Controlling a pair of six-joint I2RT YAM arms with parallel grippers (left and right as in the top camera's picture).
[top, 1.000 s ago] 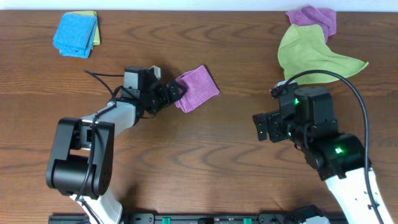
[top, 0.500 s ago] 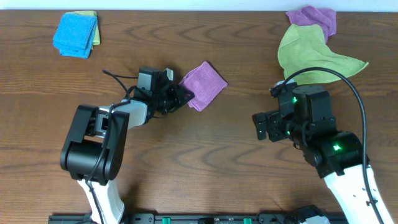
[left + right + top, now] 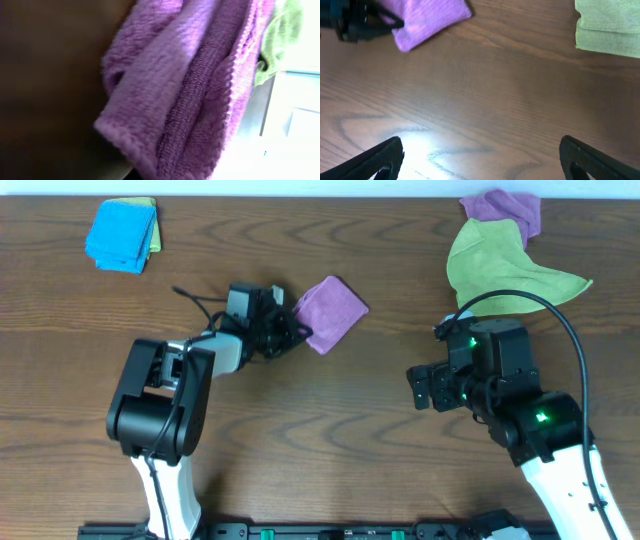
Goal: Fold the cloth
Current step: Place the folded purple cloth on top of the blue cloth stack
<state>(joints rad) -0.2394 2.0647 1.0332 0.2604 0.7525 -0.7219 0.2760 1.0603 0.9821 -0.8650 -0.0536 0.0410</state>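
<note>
With the left gripper closed at the edge of the cloth directly ahead and the right gripper open, a one-layer pinch lets any pull open the fold

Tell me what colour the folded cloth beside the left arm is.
Light purple; the cloth shows best in the left wrist view.

We count 5 cloths: 2 purple (folded purple cloth, crumpled purple cloth), 1 lime-green cloth, 1 blue cloth, 1 yellow-green cloth. Arms: 2, left arm & right arm.
</note>
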